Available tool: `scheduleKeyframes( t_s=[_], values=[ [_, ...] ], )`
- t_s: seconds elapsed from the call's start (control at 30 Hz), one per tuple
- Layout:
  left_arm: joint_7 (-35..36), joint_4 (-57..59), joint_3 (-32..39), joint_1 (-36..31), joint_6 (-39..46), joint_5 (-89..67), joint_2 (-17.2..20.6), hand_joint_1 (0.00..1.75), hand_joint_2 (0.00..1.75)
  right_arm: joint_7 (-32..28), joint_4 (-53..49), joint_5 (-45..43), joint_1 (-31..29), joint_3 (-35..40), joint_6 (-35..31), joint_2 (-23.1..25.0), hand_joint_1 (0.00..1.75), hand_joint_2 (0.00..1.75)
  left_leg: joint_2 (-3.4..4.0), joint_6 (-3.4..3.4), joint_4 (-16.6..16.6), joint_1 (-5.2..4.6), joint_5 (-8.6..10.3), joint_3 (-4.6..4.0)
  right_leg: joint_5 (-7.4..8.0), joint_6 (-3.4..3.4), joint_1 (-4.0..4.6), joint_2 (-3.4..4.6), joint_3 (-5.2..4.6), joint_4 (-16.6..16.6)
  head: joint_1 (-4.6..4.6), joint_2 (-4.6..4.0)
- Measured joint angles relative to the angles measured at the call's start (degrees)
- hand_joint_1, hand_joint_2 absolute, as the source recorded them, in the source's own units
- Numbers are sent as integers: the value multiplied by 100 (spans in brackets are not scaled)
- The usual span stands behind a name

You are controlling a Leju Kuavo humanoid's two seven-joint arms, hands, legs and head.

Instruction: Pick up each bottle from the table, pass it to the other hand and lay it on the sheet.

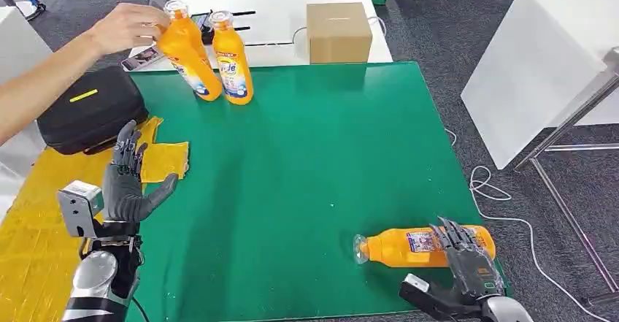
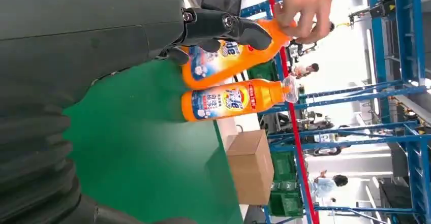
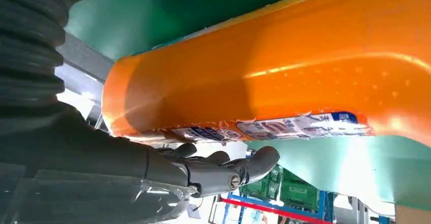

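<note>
**Lying bottle under the right hand, two more at the far edge**

Lying on its side near the front right corner of the green sheet (image 1: 306, 190), an orange bottle (image 1: 409, 247) points its clear cap toward the sheet's middle. The right hand (image 1: 467, 260) is over the base end of this bottle, dark fingers (image 1: 451, 236) draped across the top of its body. In the right wrist view the bottle (image 3: 284, 76) runs just beside the fingers (image 3: 223, 170), which are extended and only gently curved along its labelled side; whether they press the plastic or merely lie close I cannot tell, and no closed grip is visible.

The left hand (image 1: 130, 183) is raised over the sheet's left edge, palm upright, fingers spread and straight, thumb out to the side, with nothing in it. It stands well apart from the bottles.

At the far left of the sheet an upright bottle (image 1: 233, 63) stands beside a tilted bottle (image 1: 188, 55), and a person's hand (image 1: 130, 26) grips the tilted one near its cap.

A cardboard box (image 1: 339, 32) sits on the white table (image 1: 281, 15) just beyond the sheet. A black case (image 1: 89, 110) lies left of the sheet, with a yellow cloth (image 1: 164, 160) at the sheet's left edge.
</note>
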Motion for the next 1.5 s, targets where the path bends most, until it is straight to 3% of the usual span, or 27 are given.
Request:
scheduleKeyframes(
  t_s=[0.03,0.07,0.17,0.23,0.47,0.57,0.7,0.77,0.83,0.9,0.97,1.17,1.5],
  values=[
    [0,0,0,0,0,0,0,0,175,0,0,0,-2,0,0,0,65,175,0,0,0,0,0,0,0,0,0,0,0,0,0,0],
    [0,0,0,0,0,0,0,0,175,2,4,2,-5,0,5,0,134,175,0,0,0,0,0,1,0,0,0,0,0,0,0,0],
    [11,5,0,0,-9,9,-13,0,175,77,116,79,-94,20,79,0,133,175,1,0,0,0,0,5,0,0,0,0,5,0,0,0],
    [39,46,2,0,-13,28,-39,0,175,142,374,184,-291,48,131,2,147,175,1,0,0,-1,0,10,0,0,-1,0,11,0,2,0],
    [50,70,0,0,-15,66,-63,0,175,142,555,236,-509,66,116,59,145,175,0,0,0,-1,0,11,0,0,1,0,11,0,0,0],
    [52,70,0,0,-15,66,-68,0,175,138,597,241,-549,66,103,85,161,175,0,0,0,-1,0,10,0,0,1,0,12,0,2,0],
    [59,74,2,0,-17,77,-74,0,175,11,699,300,-643,66,-6,166,161,175,1,0,0,0,0,11,0,0,2,1,11,0,0,0],
    [61,77,2,-2,-17,83,-81,0,175,-48,754,328,-704,63,-57,240,171,175,3,0,0,0,0,14,0,0,2,4,11,0,0,0],
    [63,85,2,-2,-20,83,-83,0,175,-55,785,335,-746,63,-65,291,141,175,3,0,0,0,0,15,0,0,4,4,12,0,0,0],
    [83,101,0,-1,-57,94,-88,0,175,-158,815,286,-794,61,-179,343,175,175,3,0,0,1,0,14,0,0,6,3,14,0,0,0],
    [147,112,2,-2,-311,333,-88,0,175,-449,855,105,-834,44,-420,459,175,175,5,0,0,2,0,13,1,0,5,5,13,1,2,0],
    [376,169,-280,-1,-1710,1040,-83,0,175,-1762,997,-1220,-1243,-72,-1141,1266,175,175,5,-3,0,3,3,13,1,-1,10,4,11,2,-2,0],
    [689,728,-1633,-579,-1742,1073,-140,0,175,-2584,1922,-2741,-2143,85,-1556,2801,175,175,4,-2,0,3,6,18,2,0,9,4,11,6,2,0]
  ],
)
